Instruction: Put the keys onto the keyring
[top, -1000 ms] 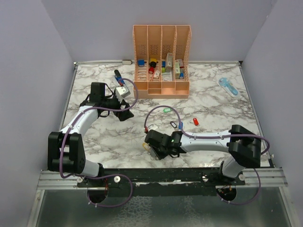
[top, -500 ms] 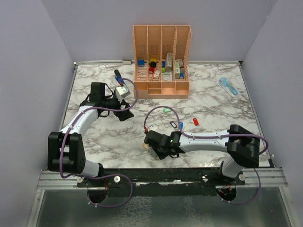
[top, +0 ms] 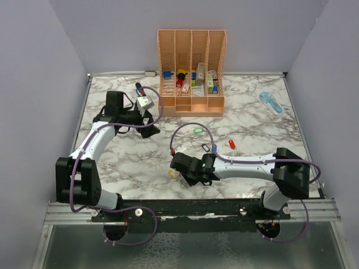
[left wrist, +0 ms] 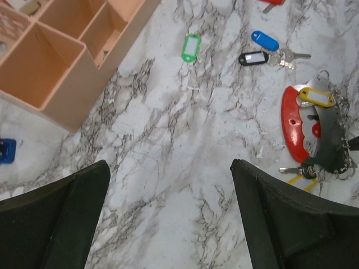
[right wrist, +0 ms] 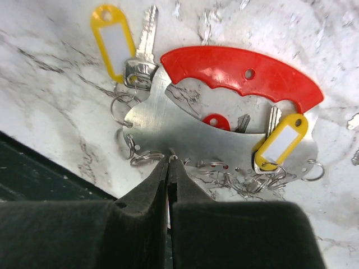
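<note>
Jaws of the right gripper (right wrist: 168, 162) sit closed at the keyring (right wrist: 241, 70) plate's thin edge, left gripper (left wrist: 170, 168) jaws wide open, empty — marginal pinch, may slip on lifting.

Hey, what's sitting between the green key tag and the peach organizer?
Nothing on the table: the left wrist view shows only bare marble between the green key tag and the peach organizer. From above, a purple cable arches over that gap.

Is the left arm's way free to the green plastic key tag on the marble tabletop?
Probably yes: the left tool hangs open, with only bare marble tabletop between it and the green plastic key tag; the peach slotted organizer stands aside.
</note>
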